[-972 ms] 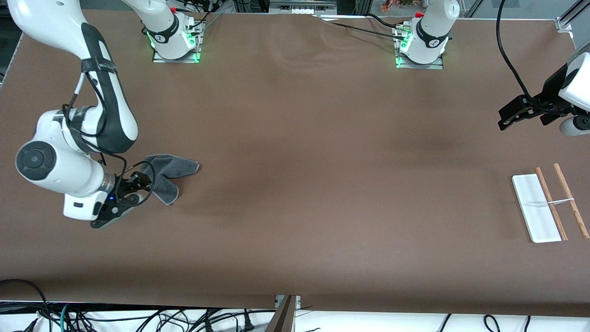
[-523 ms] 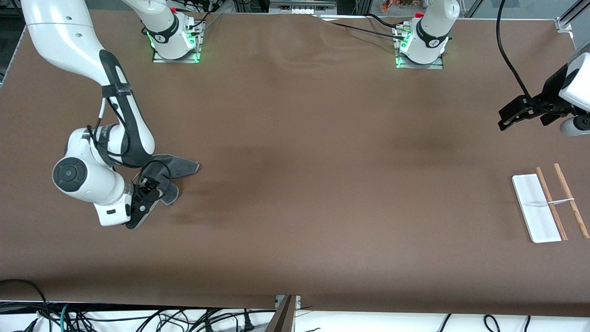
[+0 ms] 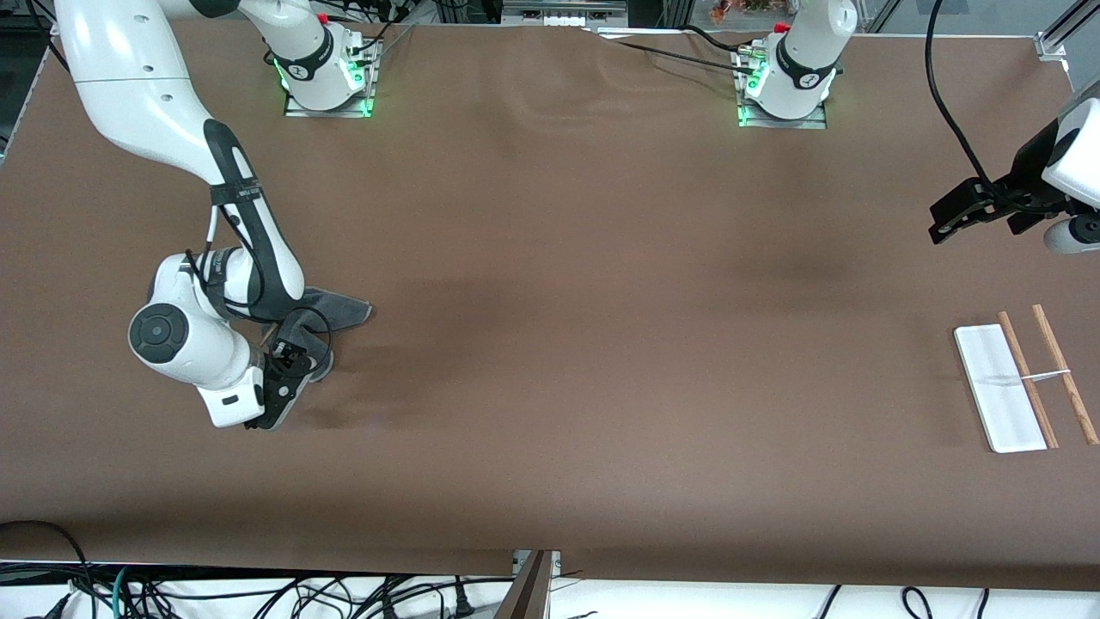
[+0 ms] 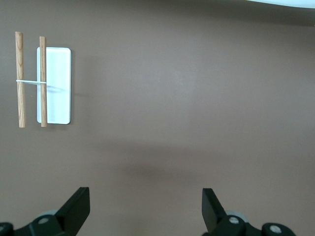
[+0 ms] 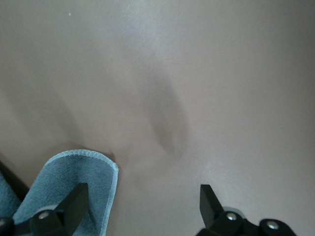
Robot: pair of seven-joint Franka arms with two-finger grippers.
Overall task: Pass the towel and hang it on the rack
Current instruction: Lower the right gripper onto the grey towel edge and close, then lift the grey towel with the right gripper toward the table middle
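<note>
The dark grey towel (image 3: 342,311) lies crumpled on the table toward the right arm's end, partly hidden under the right arm's hand. My right gripper (image 3: 290,380) is low over the towel's corner nearest the front camera. In the right wrist view it (image 5: 142,209) is open, one finger over the towel's stitched corner (image 5: 74,184), the other over bare table. The rack (image 3: 1021,378) lies toward the left arm's end: white base, two wooden rods, silver crosspiece. My left gripper (image 3: 950,217) waits open, up in the air; its wrist view (image 4: 145,211) shows the rack (image 4: 55,83) farther off.
The brown table (image 3: 601,344) stretches bare between towel and rack. The arm bases (image 3: 326,77) stand along the table edge farthest from the front camera. Cables (image 3: 258,593) hang below the edge nearest that camera.
My right arm has swung its hand toward the left arm's end, from beside the towel to over its near corner. The towel and the left arm have not moved.
</note>
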